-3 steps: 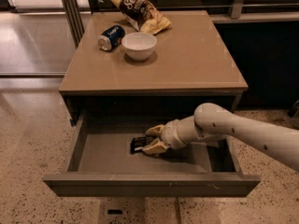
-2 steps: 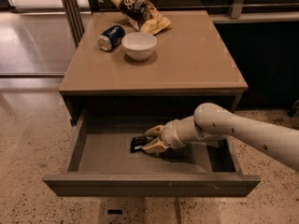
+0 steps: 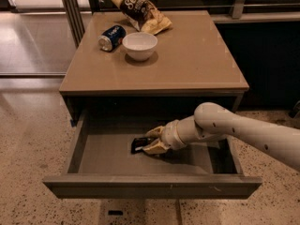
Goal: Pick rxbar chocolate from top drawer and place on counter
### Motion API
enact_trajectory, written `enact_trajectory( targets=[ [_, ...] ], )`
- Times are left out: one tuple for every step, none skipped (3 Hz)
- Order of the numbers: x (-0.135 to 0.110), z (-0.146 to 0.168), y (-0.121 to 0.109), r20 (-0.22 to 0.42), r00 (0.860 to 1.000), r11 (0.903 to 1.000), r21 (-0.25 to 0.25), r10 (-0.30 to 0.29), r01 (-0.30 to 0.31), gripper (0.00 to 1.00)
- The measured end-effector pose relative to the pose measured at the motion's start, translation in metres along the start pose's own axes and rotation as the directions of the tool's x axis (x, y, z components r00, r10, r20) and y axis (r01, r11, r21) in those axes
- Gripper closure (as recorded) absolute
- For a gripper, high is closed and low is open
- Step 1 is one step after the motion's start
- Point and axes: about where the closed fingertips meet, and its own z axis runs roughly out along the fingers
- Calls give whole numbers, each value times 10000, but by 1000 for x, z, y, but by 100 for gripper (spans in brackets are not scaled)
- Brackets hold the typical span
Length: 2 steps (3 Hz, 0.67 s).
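The top drawer (image 3: 117,184) is pulled open below the counter (image 3: 197,60). The rxbar chocolate (image 3: 138,144), a small black bar, lies on the drawer bottom left of middle. My gripper (image 3: 154,141) reaches in from the right, low in the drawer. Its tan fingers (image 3: 156,148) sit on either side of the bar's right end and look closed on it. The bar's left end sticks out; the rest is hidden by the gripper. The bar still rests on the drawer bottom.
On the counter's far left stand a white bowl (image 3: 139,45), a blue can on its side (image 3: 111,37) and a dark-and-tan chip bag (image 3: 140,12). My white arm (image 3: 243,130) crosses the drawer's right side. Speckled floor surrounds the table.
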Motion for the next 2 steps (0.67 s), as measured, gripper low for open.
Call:
enact_trajectory(
  targets=[
    [-6, -38, 10, 364, 9993, 9998, 176, 77, -83, 100],
    [-18, -88, 21, 572, 9984, 9975, 703, -14, -26, 100]
  ],
)
